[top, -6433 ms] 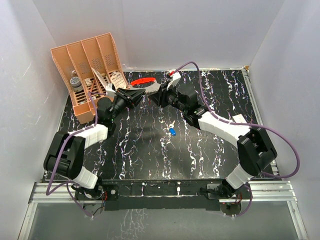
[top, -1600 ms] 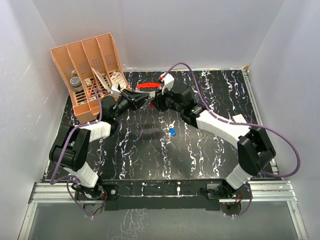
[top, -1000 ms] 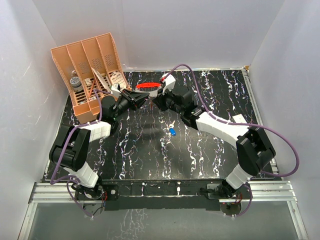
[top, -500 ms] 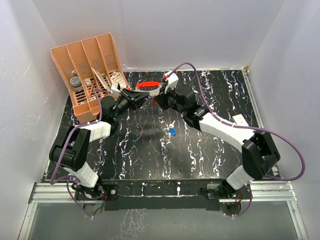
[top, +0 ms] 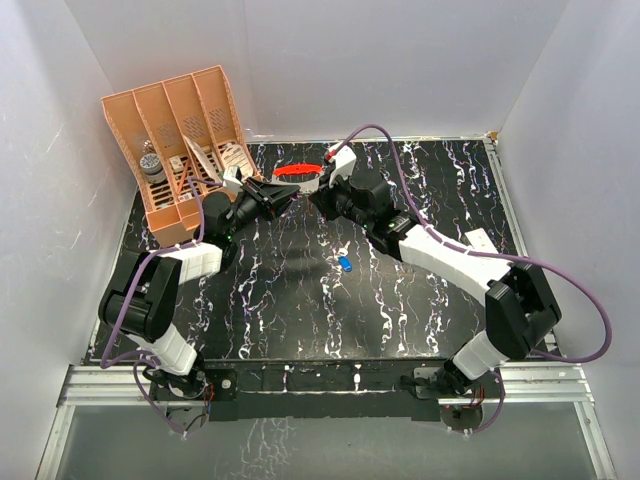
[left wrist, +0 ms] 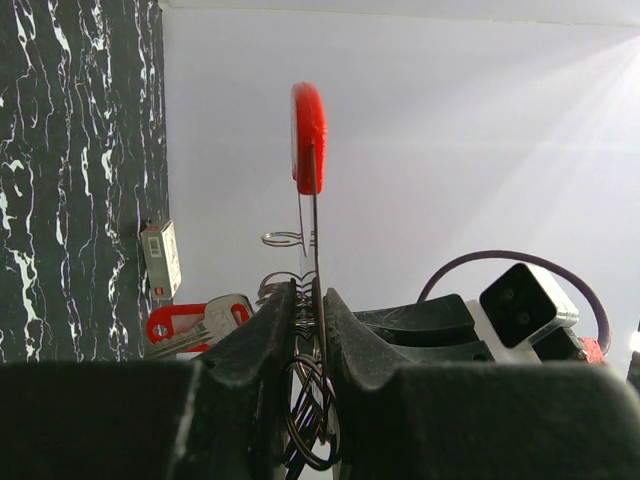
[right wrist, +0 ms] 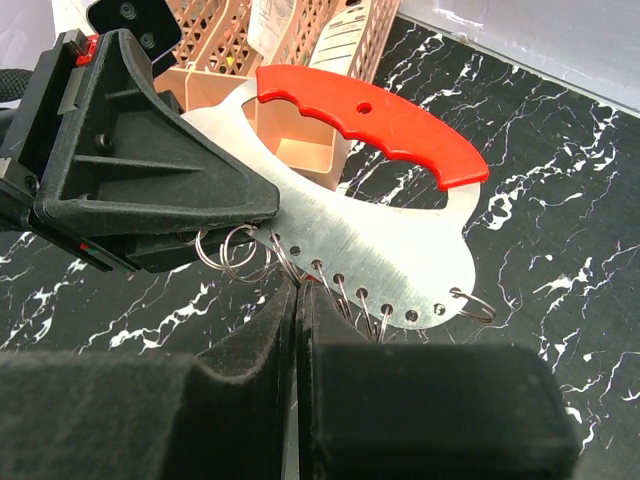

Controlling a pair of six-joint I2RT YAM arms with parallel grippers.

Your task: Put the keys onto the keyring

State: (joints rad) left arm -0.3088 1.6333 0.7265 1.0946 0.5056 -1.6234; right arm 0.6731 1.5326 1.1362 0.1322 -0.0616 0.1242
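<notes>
Keyring (right wrist: 380, 230) is off the surface (top: 300, 320), held up near its far edge and left of the middle. The left tool (left wrist: 312, 298) is clamped on one end of the plate. The long axis runs roughly along that far edge, with the red grip on top and the row of holes with wire rings (right wrist: 240, 245) hanging below. The flat face is turned to my right tool (right wrist: 296, 300), whose fingers are pressed together just under the rings. There may be a wire ring between them.

The red key (left wrist: 190, 324) shows beside the left finger, its blade aimed away from the rings. I cannot tell whether it is hooked on or only resting there.

My worries from here:
- With only one end gripped, a push from the right tool could twist the plate or lever it out.
- The rings are bunched, so a snagged fingertip might drag them.
- The red key could drop.

The blue key (top: 345, 264) lies near the surface's middle, well apart.
</notes>
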